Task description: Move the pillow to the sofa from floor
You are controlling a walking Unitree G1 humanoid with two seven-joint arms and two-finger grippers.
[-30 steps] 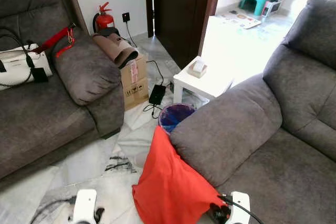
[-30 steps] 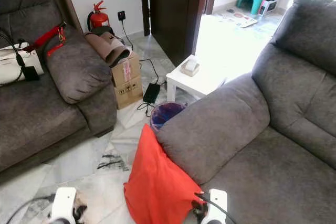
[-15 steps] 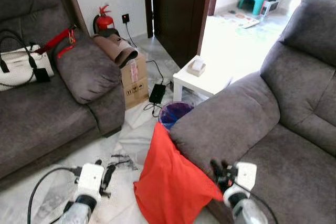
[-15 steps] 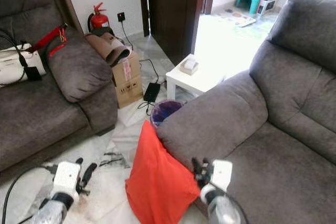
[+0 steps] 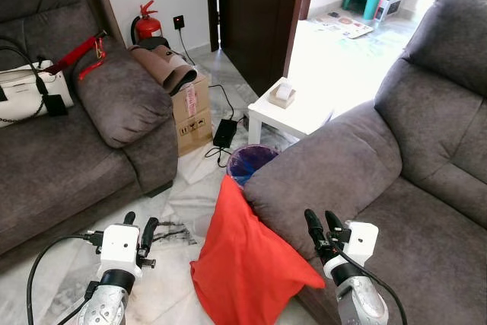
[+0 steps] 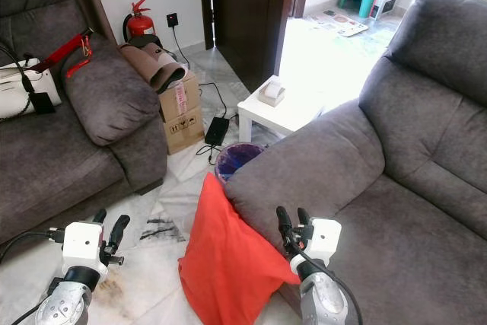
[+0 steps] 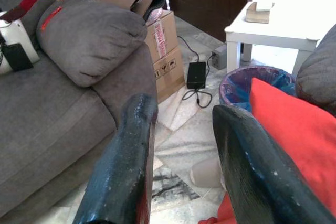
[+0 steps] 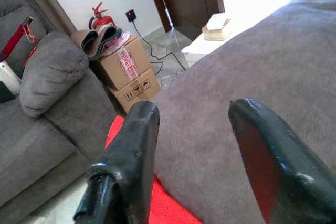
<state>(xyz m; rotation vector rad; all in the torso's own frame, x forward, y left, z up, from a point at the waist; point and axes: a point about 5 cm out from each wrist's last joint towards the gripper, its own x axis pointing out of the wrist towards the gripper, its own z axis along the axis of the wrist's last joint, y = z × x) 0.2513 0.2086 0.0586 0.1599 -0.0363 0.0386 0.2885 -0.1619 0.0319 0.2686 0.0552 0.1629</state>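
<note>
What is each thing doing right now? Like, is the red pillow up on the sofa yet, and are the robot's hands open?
Red pillow: on the floor, leaning against the sofa arm.
Left gripper: open, empty, over the floor.
Right gripper: open, empty, by the sofa arm.
Dark door: open to a bright room.
Cardboard box: shut, taped, rolled mat on top.
Bin: upright, lined with a bag.
</note>
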